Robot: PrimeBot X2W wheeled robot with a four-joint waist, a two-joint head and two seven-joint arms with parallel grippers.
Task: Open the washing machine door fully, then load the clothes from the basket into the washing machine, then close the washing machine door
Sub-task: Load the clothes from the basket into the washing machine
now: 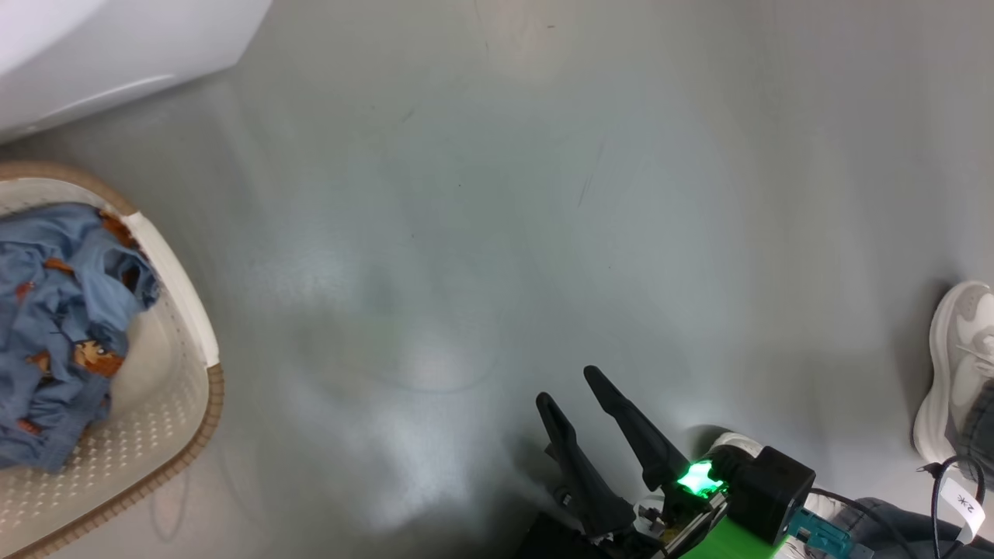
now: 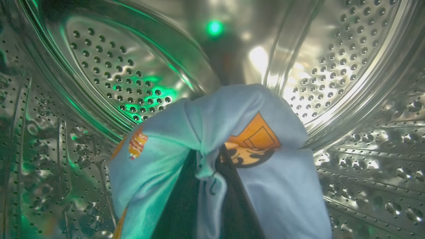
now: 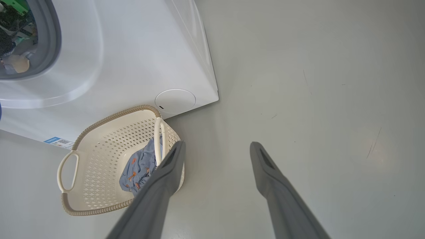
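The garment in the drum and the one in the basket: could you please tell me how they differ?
The drum garment hangs bunched from the shut left gripper inside the steel drum; the basket garment lies crumpled and ungripped in the cream basket. The drum garment glows greenish; the basket garment looks duller blue. Both are light blue with orange-brown prints.

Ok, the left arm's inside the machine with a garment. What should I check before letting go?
1. Left gripper well inside the steel drum: ok.
2. Bear-print garment gripped: ok, the gripper is shut on it.
3. Garment's hanging end inside the drum: cannot tell.
4. Right gripper open, holding nothing, over the floor: ok.
5. Basket emptied: not ok, clothes lie in it.
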